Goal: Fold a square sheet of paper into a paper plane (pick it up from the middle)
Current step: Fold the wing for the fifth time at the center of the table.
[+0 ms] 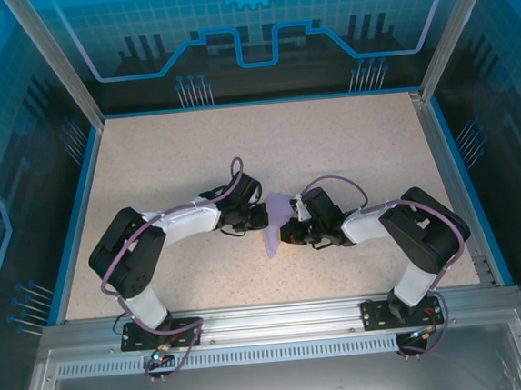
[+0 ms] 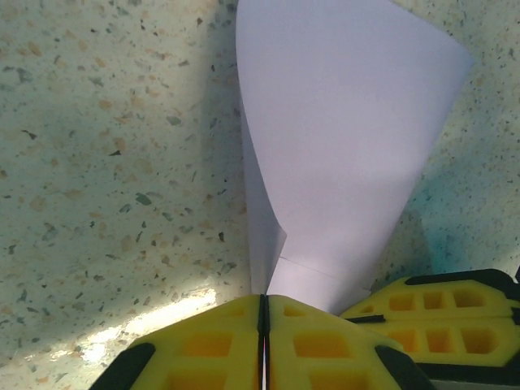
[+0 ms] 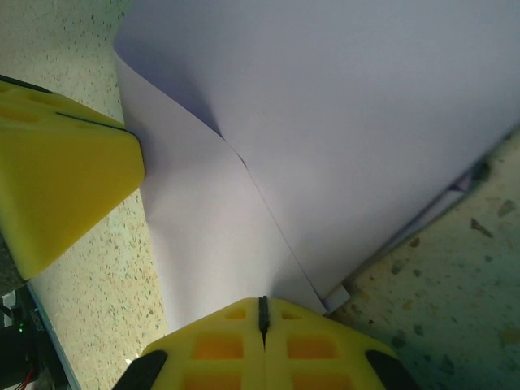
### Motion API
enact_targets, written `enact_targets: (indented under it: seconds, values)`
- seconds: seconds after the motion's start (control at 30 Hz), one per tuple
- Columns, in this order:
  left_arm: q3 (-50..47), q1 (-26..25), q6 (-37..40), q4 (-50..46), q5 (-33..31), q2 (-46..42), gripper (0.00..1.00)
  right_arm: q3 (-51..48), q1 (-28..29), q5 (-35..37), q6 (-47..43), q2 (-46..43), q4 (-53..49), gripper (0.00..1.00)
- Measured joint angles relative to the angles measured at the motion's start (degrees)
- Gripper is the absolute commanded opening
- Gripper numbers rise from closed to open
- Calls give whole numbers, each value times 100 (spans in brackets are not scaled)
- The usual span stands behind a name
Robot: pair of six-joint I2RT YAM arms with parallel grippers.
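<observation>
Lavender paper sheet, partly folded, left gripper clamped on its left side, right gripper clamped on its right side, speckled tabletop beneath it.

Speckled beige tabletop, blue edging, patterned blue walls

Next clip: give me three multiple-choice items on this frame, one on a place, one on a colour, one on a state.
1. Where is the sheet of paper? A) mid-table B) far left corner C) on the metal rail
2. Its colour? A) green B) lavender C) orange
3. The left gripper is: A) wide open B) shut on the paper C) parked off the table
Key: 1A, the top view shows it at the centre of the table; 2B, it is pale purple; 3B, the yellow fingers press together on the paper's edge.
</observation>
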Motion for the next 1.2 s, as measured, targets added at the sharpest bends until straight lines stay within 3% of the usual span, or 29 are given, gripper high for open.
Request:
enact_targets:
  seconds: [1.2]
  values:
    - [450,-160,-369,424,721,756,10,7,0,0,-258,-2,-44,0]
